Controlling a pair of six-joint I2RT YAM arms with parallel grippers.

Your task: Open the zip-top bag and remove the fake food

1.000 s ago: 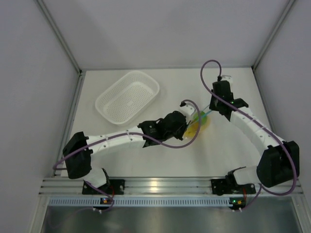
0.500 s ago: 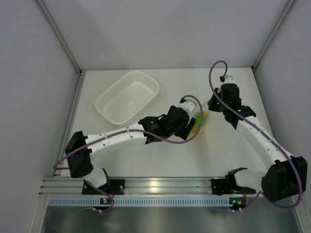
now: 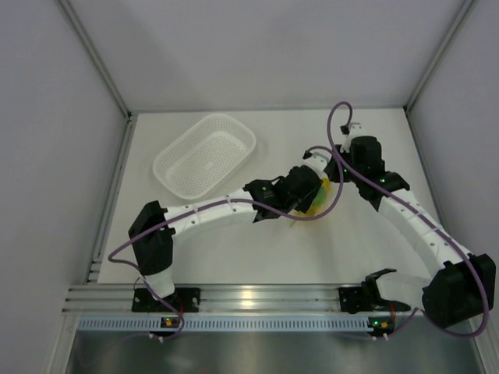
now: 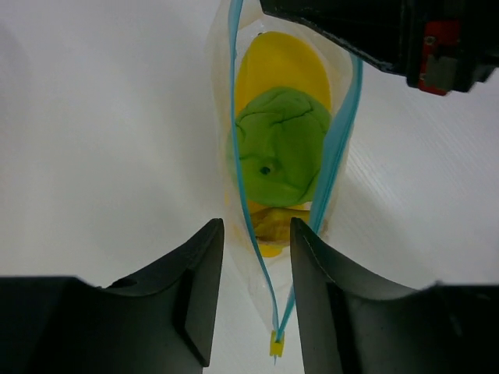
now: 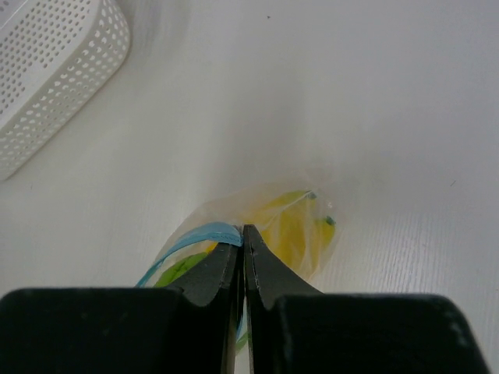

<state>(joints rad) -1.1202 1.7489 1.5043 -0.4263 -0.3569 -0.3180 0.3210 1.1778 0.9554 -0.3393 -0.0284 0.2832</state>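
The left hand (image 4: 257,230) has its fingers apart, straddling the near end of the bag (image 4: 337,148), with one lip of the blue zip strip running between them. The right hand (image 5: 242,238) has its fingers pressed together on the bag's far edge, pinching the strip. The bag rests on the counter (image 4: 101,140) between the two hands. Its mouth gapes, with the green fruit (image 4: 282,152) uppermost and a yellow fruit (image 4: 284,66) beyond it.

The step looks like taking hold of the bag's near edge. The right hand's pinch should anchor the bag while the left closes, one finger on each side of the plastic lip. It should close firmly, as the thin lip may slip away.
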